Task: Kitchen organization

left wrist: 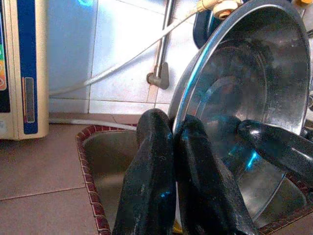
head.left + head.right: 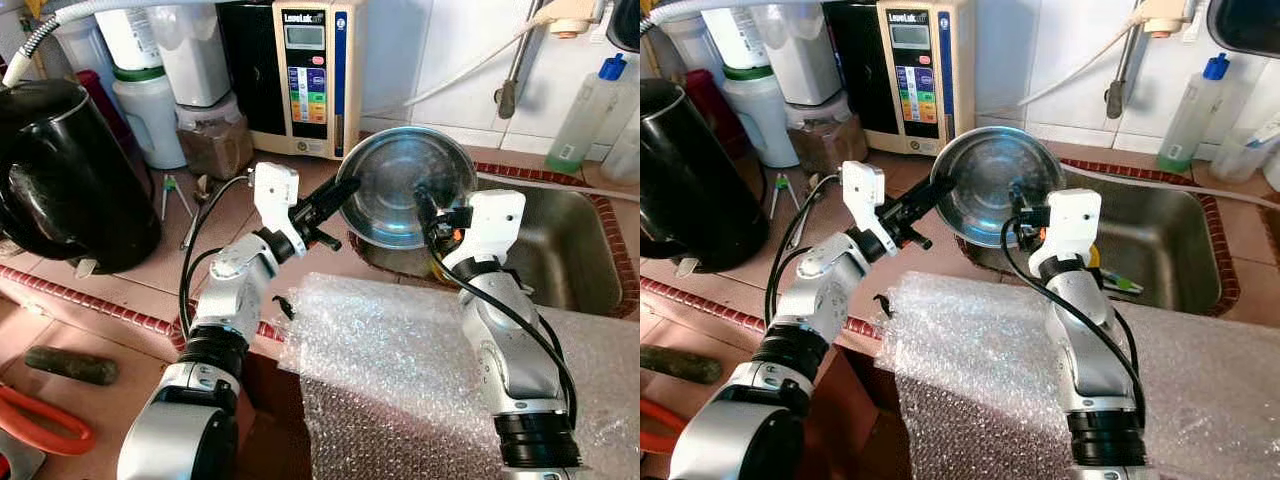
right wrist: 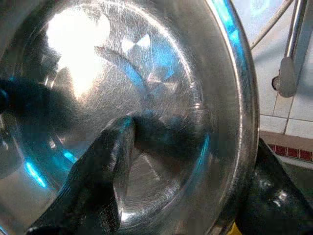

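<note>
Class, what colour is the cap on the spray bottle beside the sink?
Blue cap, clearest in the left eye view.

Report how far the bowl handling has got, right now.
Done: the steel bowl is lifted, tilted, above the sink edge. In hand: the left end effector pinches its rim, and the right end effector straddles the opposite rim, one finger inside. Left: it is not yet set down anywhere; the sink lies below.

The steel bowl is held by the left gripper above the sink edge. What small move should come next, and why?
Probably carry the steel bowl a little leftward, toward the tiled counter. Only the left gripper pinches its rim, on the left edge; the right gripper straddles the rim with one finger inside. The bowl is tilted and half over the sink, so it needs a flat place before release.
</note>
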Controlling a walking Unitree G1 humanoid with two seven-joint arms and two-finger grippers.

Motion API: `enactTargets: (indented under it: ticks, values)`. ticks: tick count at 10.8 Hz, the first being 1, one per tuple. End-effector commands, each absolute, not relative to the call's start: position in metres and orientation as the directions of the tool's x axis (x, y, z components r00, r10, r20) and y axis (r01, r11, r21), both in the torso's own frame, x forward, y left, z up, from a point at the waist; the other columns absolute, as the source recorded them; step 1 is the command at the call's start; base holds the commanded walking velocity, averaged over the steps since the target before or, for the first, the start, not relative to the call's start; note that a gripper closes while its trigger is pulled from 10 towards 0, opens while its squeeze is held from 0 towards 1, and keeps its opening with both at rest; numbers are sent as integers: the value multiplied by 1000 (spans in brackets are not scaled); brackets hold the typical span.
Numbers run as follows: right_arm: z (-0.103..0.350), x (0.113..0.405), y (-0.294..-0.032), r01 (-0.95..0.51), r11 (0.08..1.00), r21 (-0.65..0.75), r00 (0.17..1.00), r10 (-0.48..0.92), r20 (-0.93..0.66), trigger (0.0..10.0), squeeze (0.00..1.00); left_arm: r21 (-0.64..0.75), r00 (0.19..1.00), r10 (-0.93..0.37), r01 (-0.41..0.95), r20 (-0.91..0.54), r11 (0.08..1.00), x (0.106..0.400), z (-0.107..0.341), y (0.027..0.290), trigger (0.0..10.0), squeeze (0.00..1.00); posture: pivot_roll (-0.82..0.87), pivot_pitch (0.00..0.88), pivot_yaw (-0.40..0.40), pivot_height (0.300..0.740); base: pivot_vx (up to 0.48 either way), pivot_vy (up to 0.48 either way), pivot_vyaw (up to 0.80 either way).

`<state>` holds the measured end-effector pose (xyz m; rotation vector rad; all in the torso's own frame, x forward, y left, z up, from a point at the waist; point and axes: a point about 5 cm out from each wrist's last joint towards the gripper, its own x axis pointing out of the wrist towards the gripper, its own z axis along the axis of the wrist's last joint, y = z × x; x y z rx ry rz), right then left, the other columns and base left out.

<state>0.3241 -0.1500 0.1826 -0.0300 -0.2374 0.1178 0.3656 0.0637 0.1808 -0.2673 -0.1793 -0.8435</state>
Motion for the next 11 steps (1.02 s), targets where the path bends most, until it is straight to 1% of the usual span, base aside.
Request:
enactTargets:
  ticks: [1,5,10,11]
  values:
    - [181,325,-152,-85,995,-45,971,93,220,0,0,-121,571,-778,819,261,561,359,184,47,0,0,-9,0,92,740,0,0,0]
    - [180,327,-158,-65,996,-56,972,76,223,0,0,-123,571,-779,820,259,560,360,185,46,0,0,-17,0,93,740,0,0,0]
    - [178,322,-162,-43,998,-50,970,53,235,0,0,-125,582,-775,812,246,570,360,182,49,0,0,-16,0,92,740,0,0,0]
    - [178,322,-164,-31,998,-49,970,41,238,0,0,-120,589,-771,807,241,579,360,182,50,588,0,-18,0,90,740,0,0,0]
